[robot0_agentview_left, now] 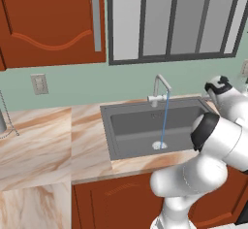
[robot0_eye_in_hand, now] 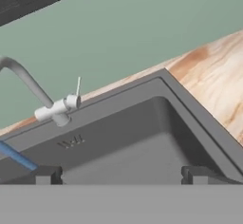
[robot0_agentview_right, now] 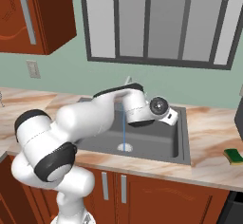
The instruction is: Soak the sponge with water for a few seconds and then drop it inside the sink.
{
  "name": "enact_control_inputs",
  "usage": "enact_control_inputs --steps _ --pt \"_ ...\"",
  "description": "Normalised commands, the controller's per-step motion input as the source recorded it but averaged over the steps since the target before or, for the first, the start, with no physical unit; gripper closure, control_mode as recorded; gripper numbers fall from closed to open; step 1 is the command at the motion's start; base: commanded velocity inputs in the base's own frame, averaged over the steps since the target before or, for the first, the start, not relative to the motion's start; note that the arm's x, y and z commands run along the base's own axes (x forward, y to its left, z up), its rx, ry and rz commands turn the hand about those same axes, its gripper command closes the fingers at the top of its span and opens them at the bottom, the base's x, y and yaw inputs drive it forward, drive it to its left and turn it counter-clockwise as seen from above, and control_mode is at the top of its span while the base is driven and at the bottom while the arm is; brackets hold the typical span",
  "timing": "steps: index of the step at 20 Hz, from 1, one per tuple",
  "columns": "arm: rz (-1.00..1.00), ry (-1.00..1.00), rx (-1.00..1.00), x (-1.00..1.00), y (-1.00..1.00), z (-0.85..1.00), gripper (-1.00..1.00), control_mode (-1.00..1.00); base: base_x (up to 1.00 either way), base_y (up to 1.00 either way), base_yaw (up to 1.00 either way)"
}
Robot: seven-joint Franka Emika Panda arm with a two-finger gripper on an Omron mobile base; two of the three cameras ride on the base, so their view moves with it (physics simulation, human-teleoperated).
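Above the matte grey sink, the claw seems spread, holding nothing.

Sink: matt dark grey basin, smooth, with a bright silver drain. Faucet: satin grey metal. Water: thin translucent light-blue stream. Table: polished marble-look top, cream with orange-brown veining. Cabinets: reddish-brown wood, faintly glossy, with brushed metal handles. Wall: flat matt pale green. Sponge: green over a yellow layer, dull finish. Window frame: dark, matt.
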Motion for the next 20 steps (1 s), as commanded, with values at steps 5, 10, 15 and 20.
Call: enact_control_inputs --steps 5,10,15,20 --pt "0.0 0.17 -0.08 -0.03 0.0 0.15 -1.0 -1.0 0.0 0.0 0.0" --pt "0.0 0.21 -0.04 0.0 0.0 0.27 -1.0 -1.0 0.0 0.0 0.0" --pt "0.0 0.18 -0.02 -0.03 0.0 0.39 -1.0 -1.0 0.0 0.0 0.0" --pt "0.0 0.08 -0.01 -0.19 0.03 0.3 -1.0 -1.0 0.0 0.0 0.0"
